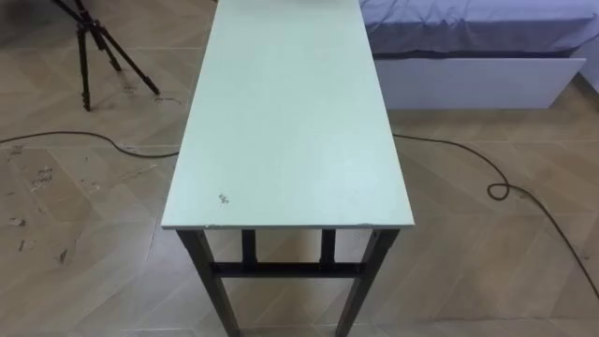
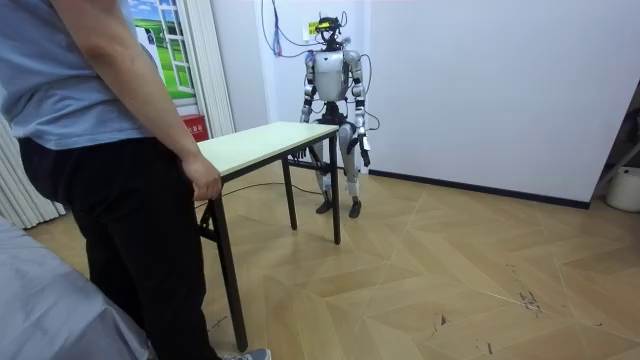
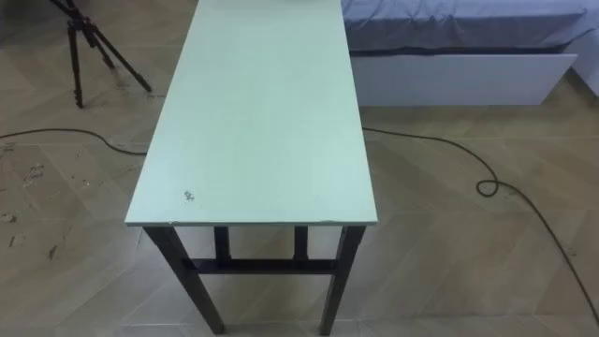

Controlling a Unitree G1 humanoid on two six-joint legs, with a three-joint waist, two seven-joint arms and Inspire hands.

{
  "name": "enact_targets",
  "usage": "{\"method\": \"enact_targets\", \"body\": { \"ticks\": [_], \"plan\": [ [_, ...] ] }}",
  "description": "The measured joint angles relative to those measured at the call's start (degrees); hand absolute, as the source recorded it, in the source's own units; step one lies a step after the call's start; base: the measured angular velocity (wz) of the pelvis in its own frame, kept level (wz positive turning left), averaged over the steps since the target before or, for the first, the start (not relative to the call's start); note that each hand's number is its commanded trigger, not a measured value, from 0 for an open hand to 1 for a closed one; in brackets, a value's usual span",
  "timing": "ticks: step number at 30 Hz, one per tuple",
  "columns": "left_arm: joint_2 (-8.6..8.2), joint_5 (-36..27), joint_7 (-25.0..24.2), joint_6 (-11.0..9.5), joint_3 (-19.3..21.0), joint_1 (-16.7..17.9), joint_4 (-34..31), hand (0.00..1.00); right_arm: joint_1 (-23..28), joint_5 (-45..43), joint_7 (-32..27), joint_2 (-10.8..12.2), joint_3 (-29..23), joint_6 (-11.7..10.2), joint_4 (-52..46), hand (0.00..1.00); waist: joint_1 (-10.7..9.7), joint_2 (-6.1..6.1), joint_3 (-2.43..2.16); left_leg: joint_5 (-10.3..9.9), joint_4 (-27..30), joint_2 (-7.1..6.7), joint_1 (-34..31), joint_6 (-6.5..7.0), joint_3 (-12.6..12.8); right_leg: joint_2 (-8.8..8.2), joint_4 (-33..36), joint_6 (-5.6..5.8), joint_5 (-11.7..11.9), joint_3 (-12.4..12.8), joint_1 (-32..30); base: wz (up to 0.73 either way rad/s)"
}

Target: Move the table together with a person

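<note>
A long table with a pale green top (image 1: 290, 112) and black legs (image 1: 211, 281) stands lengthwise before me, its near short edge close under my view. In the room view I stand upright at the table's far end (image 2: 300, 130), facing it. My left hand (image 2: 366, 157) hangs at my side, off the table. My right hand (image 2: 302, 153) hangs low beside the table's corner. A person stands at the other end with a hand (image 2: 204, 180) curled on the table's edge.
A black tripod (image 1: 94, 47) stands on the wooden floor at the far left. A bed with a white base (image 1: 477, 80) lies at the far right, close to the table. A dark cable (image 1: 510, 192) runs across the floor on both sides.
</note>
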Motion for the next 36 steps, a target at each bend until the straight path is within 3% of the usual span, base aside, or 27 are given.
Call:
{"method": "enact_targets", "body": {
  "ticks": [10, 12, 19, 24, 26, 30, 33, 36],
  "plan": [
    [-0.08, -0.9, -0.1, 0.3, 1.6, 0.7, 0.1, 0.0, -0.1, -1.6, 1.4, 0.1, 0.2, 1.5, 1.0, 0.0, 0.1, -0.89, 0.0, 0.0, 0.0, 0.0, 0.1, 0.0, 0.0, -0.06, 0.0, 0.0, 0.0, -0.1, 0.3, 0.01],
    [-0.05, -3.1, -0.6, 0.5, 1.6, 0.7, 0.4, 0.0, -0.2, -0.1, 2.0, 0.1, 0.1, 1.7, 2.0, 0.0, 0.2, -0.73, 0.17, 0.0, 0.0, -0.01, 0.1, 0.05, 0.0, -0.05, 0.0, 0.0, 0.0, -0.2, 0.3, 0.0],
    [0.79, -22.9, -9.3, 3.1, 1.5, 0.2, 2.4, 0.0, 0.1, 5.2, 5.1, -0.6, -0.2, 3.4, 2.5, 0.0, 0.3, -0.23, 0.25, -0.3, 0.2, 0.0, 0.0, 0.25, 0.1, -0.11, 0.1, 0.08, 0.0, -0.4, 0.3, 0.01],
    [1.07, -34.7, -16.7, 5.6, 1.5, 0.3, 0.2, 0.0, 1.3, 7.7, 8.0, -1.4, -4.0, 5.2, -3.2, 0.0, 0.1, 0.88, 0.11, -0.5, 1.0, 0.02, -0.9, 0.38, 0.1, -0.38, 0.1, 0.19, 0.1, -1.6, -0.2, 0.1],
    [1.32, -41.2, -19.2, 6.1, 0.7, 1.5, -2.3, 0.0, 1.6, 10.8, 9.1, -1.8, -4.1, 5.7, -5.1, 0.0, 0.2, 1.22, -0.01, -0.5, 1.0, 0.03, -0.9, 0.38, 0.1, -0.43, 0.1, 0.21, 0.1, -1.7, -0.2, 0.02],
    [1.17, -46.5, -21.8, 6.6, -0.9, 3.8, -8.6, 0.0, 3.0, 14.9, 10.5, -2.2, -4.1, 5.9, -9.2, 0.0, 0.3, 1.67, -0.13, -0.5, 1.2, 0.03, -0.9, 0.38, 0.1, -0.45, 0.1, 0.21, 0.1, -1.8, -0.3, 0.0],
    [1.42, -52.1, -23.0, 6.6, -4.7, 6.4, -14.3, 0.0, 7.1, 17.3, 10.7, -2.5, -3.2, 6.5, -17.2, 0.0, 0.3, 1.76, -0.23, -0.5, 1.2, 0.02, -0.9, 0.38, 0.1, -0.46, 0.2, 0.2, 0.0, -2.2, -0.2, 0.0],
    [2.19, -61.9, -23.3, 7.1, -7.8, 8.7, -22.3, 0.0, 11.0, 25.3, 12.4, -2.3, -0.2, 7.0, -26.6, 0.0, 0.2, 1.15, 0.12, -0.5, 1.2, 0.09, -1.0, 0.38, 0.0, -0.47, 0.3, 0.13, -0.2, -2.3, -0.3, 0.07]
  ]
}}
